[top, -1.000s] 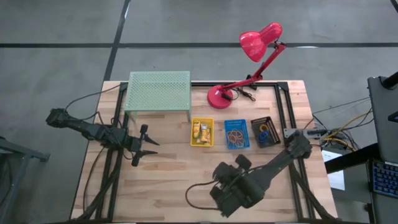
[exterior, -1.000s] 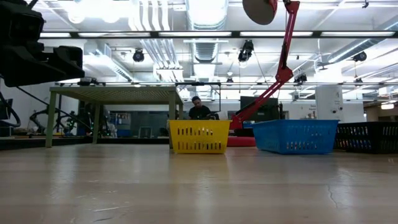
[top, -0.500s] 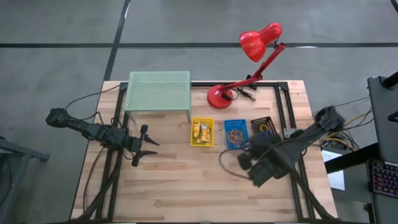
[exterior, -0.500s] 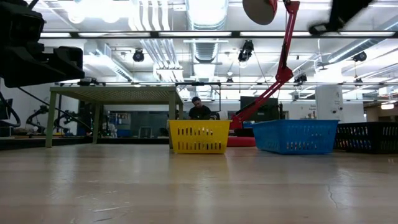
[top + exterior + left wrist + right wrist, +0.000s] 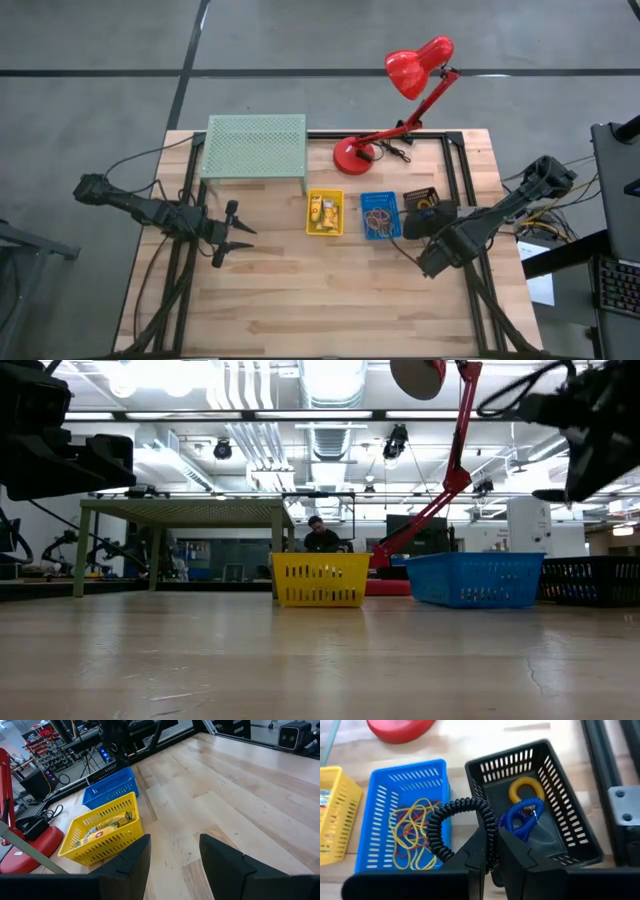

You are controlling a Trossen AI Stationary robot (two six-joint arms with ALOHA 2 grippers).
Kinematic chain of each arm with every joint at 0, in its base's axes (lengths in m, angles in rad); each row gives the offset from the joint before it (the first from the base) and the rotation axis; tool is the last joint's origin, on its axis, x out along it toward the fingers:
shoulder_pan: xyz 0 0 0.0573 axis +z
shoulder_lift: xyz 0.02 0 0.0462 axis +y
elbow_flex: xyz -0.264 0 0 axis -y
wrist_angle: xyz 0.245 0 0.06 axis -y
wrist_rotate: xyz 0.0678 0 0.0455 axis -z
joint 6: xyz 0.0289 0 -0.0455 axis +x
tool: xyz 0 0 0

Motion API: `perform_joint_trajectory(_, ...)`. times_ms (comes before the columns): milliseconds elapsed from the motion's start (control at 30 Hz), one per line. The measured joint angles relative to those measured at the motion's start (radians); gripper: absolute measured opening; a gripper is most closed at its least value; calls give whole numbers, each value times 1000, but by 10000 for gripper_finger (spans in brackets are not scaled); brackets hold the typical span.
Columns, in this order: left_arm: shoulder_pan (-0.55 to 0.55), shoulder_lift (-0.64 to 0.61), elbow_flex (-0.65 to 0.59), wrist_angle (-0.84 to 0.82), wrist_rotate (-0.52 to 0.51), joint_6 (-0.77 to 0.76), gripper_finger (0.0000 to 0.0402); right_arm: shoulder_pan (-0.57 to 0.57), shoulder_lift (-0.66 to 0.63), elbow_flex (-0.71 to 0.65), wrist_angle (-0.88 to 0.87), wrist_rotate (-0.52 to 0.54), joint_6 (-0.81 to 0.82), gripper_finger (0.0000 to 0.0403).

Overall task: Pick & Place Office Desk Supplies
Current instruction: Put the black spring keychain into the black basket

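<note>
The yellow basket near the middle of the table serves as the landmark here. Far to the left of it, the left gripper hangs over bare wood, its fingers apart with nothing between them. Between this gripper and the yellow basket the board is open, and a wide free strip of wood runs along the near edge of the table. Behind and left of the yellow basket stands the pale green mesh shelf, close to the far edge.

The yellow basket holds small yellow packets. Just to its right is the blue basket, with thin yellow and red rubber bands lying inside. Behind these two, near the far edge, stands the round foot of the red desk lamp.

Further right of the yellow basket, just beside the blue one, is the black basket. A yellow coil ring and a blue coil ring lie in it. The right gripper hovers over the near sides of the blue and black baskets, its fingers pressed together on a black coil ring. The ring hangs above the border between these two baskets, not yet inside either of them. Right of the black basket only a narrow strip of table stays before the right edge.
</note>
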Motion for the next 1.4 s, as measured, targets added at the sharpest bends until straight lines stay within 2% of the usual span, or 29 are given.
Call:
perform_joint_trajectory(167, 0, 0, 0, 0, 0, 0, 173, -6, 6, -78, 59, -5, -2, 34)
perform_joint_trajectory(300, 0, 0, 0, 0, 0, 0, 173, -24, 21, -116, 87, -51, -6, 34)
perform_joint_trajectory(667, 0, 0, 0, 1, 0, 0, 173, -48, 43, -157, 168, -94, -10, 34)
perform_joint_trajectory(900, 0, 0, 0, 1, 0, 0, 173, -115, 44, -205, 246, -280, -2, 34)
perform_joint_trajectory(1400, 1, 0, 0, 1, 0, 0, 173, -129, 44, -252, 309, -279, -6, 34)
